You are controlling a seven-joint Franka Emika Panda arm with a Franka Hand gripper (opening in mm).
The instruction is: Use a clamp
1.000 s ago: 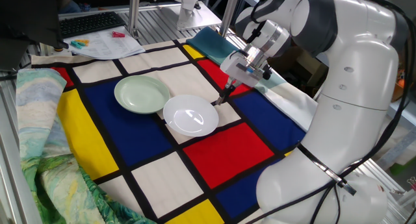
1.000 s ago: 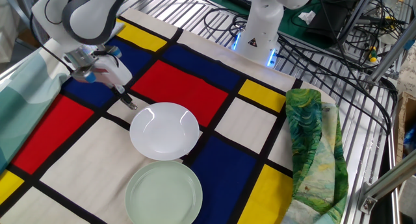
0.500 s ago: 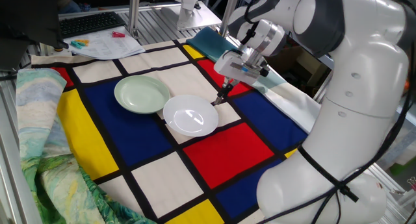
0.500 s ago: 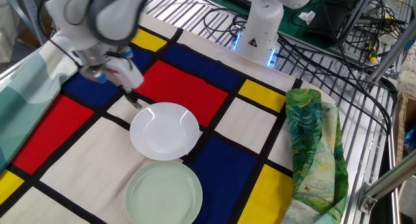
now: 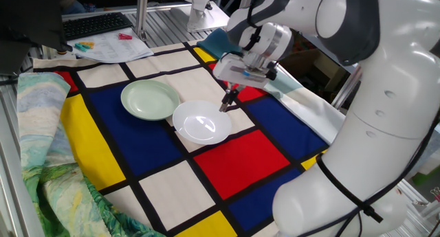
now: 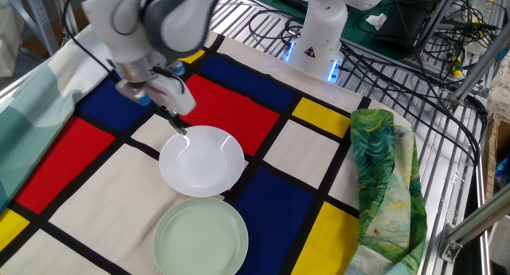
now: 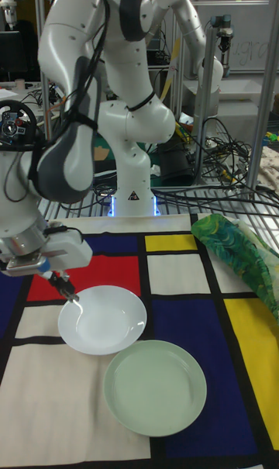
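Observation:
My gripper (image 5: pixel 227 101) (image 6: pixel 176 123) (image 7: pixel 67 289) points down with its thin dark fingers close together at the far rim of the white plate (image 5: pixel 201 130) (image 6: pixel 201 167) (image 7: pixel 102 325). A tiny dark and silvery piece, the clamp (image 5: pixel 223 108) (image 6: pixel 183 131) (image 7: pixel 77 300), sticks out from the fingertips and reaches just over the plate's edge. It is too small to show whether it touches the plate. A pale green plate (image 5: pixel 150 99) (image 6: pixel 201 237) (image 7: pixel 155 387) lies right beside the white one.
The table wears a cloth of red, blue, yellow and white squares. A crumpled green patterned cloth (image 5: pixel 48 189) (image 6: pixel 382 179) lies along one side and a teal cloth (image 5: pixel 223 43) (image 6: pixel 32 108) along another. The robot base (image 6: pixel 319 36) and cables stand behind; a keyboard (image 5: pixel 96 24) lies off the table.
The gripper has swung sideways from beside the white plate to its rim, carrying the small piece at its tips. Both plates have stayed put.

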